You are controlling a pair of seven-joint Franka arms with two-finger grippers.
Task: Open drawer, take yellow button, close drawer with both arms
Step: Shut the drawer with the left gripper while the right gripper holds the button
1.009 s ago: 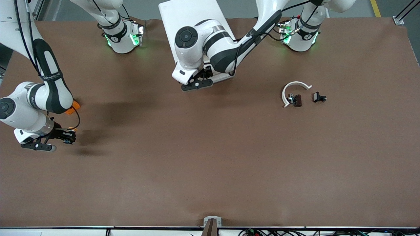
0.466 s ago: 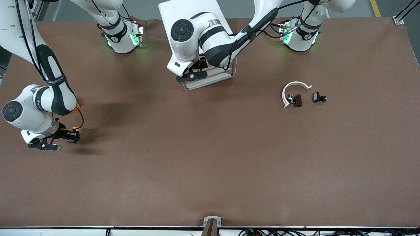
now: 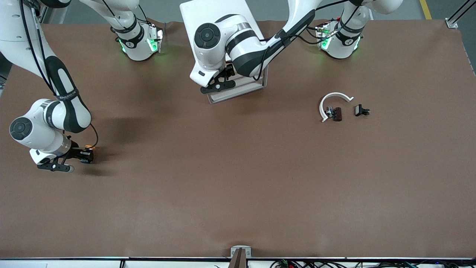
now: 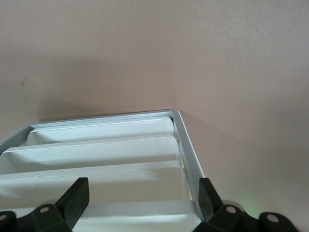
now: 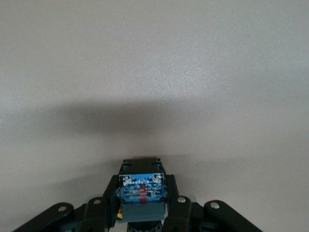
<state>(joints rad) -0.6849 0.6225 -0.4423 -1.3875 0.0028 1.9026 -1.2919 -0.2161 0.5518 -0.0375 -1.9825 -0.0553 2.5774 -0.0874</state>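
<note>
Front view, lower left of the frame: right gripper (image 3: 86,155) hangs low over bare brown table (image 3: 238,193), fingers clamped tight on the button (image 3: 88,148); a spot of orange cap shows at the gripper's tip. Right wrist view confirms it: the button (image 5: 142,193), blue label on a dark body, sits pinched between the two black fingers (image 5: 176,209), with its shadow on the table beneath. Upper centre of the front view: white cabinet (image 3: 214,15) at the top edge between the two arm bases, its drawer (image 3: 238,91) pulled out toward the camera. The left arm reaches in from the upper right, and the left gripper (image 3: 219,83) hangs over the open drawer. In the left wrist view the fingers (image 4: 77,199) stand spread wide with nothing between them, the drawer (image 4: 186,145) below showing a grey rim and white dividers. Right of centre, mid-height: a white curved piece (image 3: 332,102) lies on the table, a small dark part (image 3: 335,113) resting inside its arc, and a small black clip (image 3: 361,110) just beside it toward the frame's right edge.
</note>
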